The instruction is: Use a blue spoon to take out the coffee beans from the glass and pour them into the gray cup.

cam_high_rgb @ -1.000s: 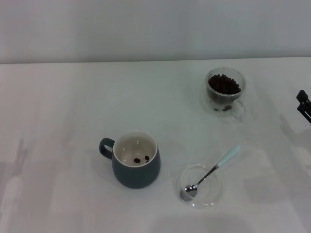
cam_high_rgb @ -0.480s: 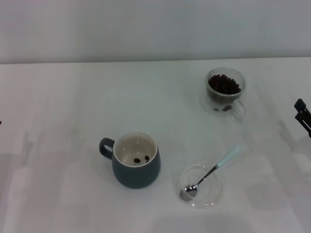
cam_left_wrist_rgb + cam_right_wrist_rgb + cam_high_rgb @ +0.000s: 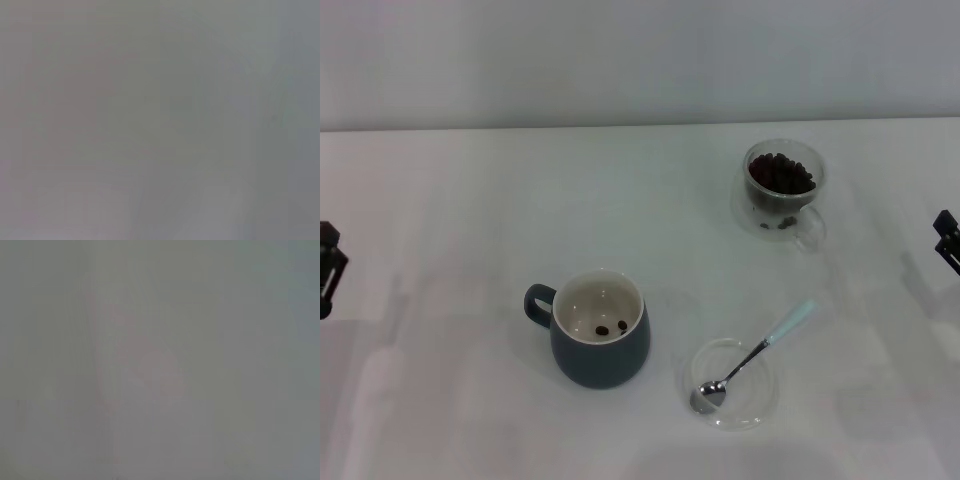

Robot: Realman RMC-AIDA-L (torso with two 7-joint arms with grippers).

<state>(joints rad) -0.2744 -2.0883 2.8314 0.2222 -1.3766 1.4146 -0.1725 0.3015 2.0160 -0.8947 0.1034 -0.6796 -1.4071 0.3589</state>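
The blue spoon (image 3: 760, 352) lies with its metal bowl in a flat clear saucer (image 3: 732, 385) and its pale blue handle pointing up and right. The glass (image 3: 782, 186), holding a heap of coffee beans (image 3: 780, 173), stands at the back right. The gray cup (image 3: 601, 329) stands in the middle front with two beans inside. My left gripper (image 3: 328, 266) shows only at the left edge, far from the cup. My right gripper (image 3: 948, 240) shows only at the right edge, right of the glass and spoon. Neither holds anything that I can see.
The white table (image 3: 470, 220) stretches to a pale wall behind. Both wrist views show only a blank grey surface.
My left gripper has come into view at the left edge. My right gripper has shifted slightly down along the right edge. The cup, glass and spoon have not moved.
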